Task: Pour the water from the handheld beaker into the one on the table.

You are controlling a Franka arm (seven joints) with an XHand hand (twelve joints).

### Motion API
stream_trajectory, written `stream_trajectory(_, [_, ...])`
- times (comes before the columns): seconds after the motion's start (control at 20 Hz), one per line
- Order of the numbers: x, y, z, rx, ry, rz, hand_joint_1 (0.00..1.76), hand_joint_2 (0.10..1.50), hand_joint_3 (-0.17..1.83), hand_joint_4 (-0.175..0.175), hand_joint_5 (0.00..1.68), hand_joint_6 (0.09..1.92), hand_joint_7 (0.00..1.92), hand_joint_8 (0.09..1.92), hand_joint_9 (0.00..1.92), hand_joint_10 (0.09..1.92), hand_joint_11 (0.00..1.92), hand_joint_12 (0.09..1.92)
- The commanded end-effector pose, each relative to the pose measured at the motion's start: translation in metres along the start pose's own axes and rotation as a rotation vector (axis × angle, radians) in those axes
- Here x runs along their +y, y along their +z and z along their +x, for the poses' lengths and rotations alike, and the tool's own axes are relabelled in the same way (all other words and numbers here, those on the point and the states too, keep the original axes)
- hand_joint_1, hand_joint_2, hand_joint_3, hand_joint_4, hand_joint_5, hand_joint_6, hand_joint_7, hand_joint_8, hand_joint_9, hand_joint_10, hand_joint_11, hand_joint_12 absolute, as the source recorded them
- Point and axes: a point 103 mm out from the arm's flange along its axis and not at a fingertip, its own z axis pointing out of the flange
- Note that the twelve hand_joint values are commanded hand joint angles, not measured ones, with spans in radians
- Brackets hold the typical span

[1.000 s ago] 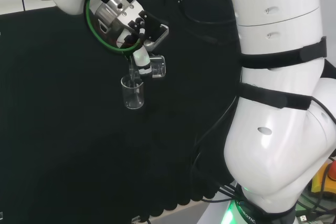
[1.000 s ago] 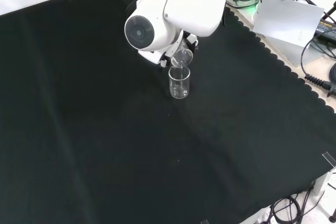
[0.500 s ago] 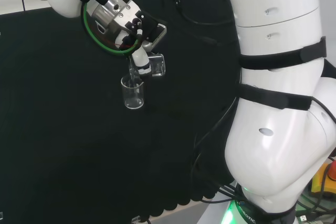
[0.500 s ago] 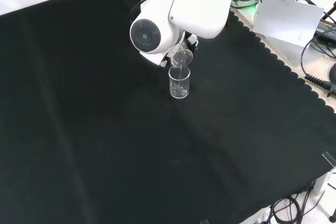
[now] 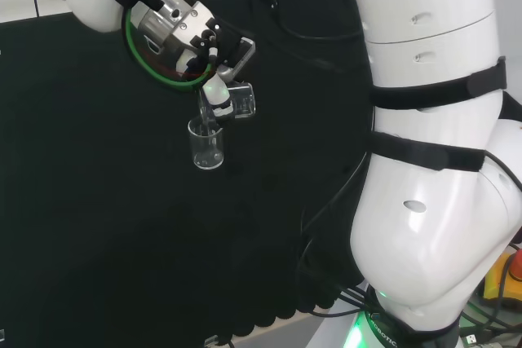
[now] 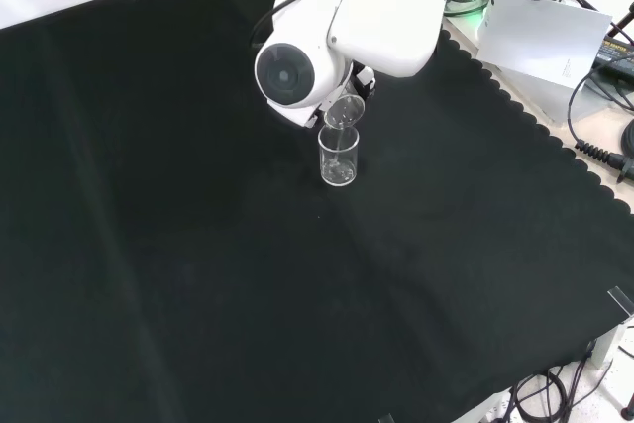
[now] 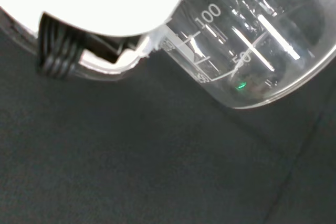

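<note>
The black and white robot hand (image 5: pixel 214 91) has its fingers curled round a small clear glass beaker with printed measuring marks (image 5: pixel 241 102), which lies tipped close to level with its mouth turned toward 9 o'clock in the head view, lip over the rim of the second clear glass beaker standing upright on the black cloth (image 5: pixel 98 226). That standing beaker (image 5: pixel 206 144) sits at about 7 o'clock from the held one in the head view; in the front view it stands (image 6: pixel 338 157) at 6 o'clock, directly under the tipped beaker (image 6: pixel 345 109), the two nearly touching at the lip. The wrist view shows the held beaker (image 7: pixel 252 40) on its side with a curved liquid line low in its wall, so some water seems left. The step in hand looks like the pour itself, partly done. To do it well, the tilt should increase slowly, so the stream falls inside the lower rim and does not run back along the outer wall. The lip should stay centred over the opening, without knocking the light standing beaker, which could easily tip or slide on cloth.
</note>
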Motion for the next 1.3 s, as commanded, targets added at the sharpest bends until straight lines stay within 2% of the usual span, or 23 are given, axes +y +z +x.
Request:
stream_trajectory(0.05, [0.0007,0.0007,-0.0018,-0.014,0.017,0.024,1.3,0.56,0.93,-0.175,1.15,0.99,1.2,0.97,1.53,0.85,1.19,0.84])
stream_trajectory(1.3, [0.0004,-0.0013,-0.0015,-0.047,0.04,0.081,1.3,0.56,0.93,-0.175,1.15,0.99,1.2,0.97,1.52,0.86,1.18,0.84])
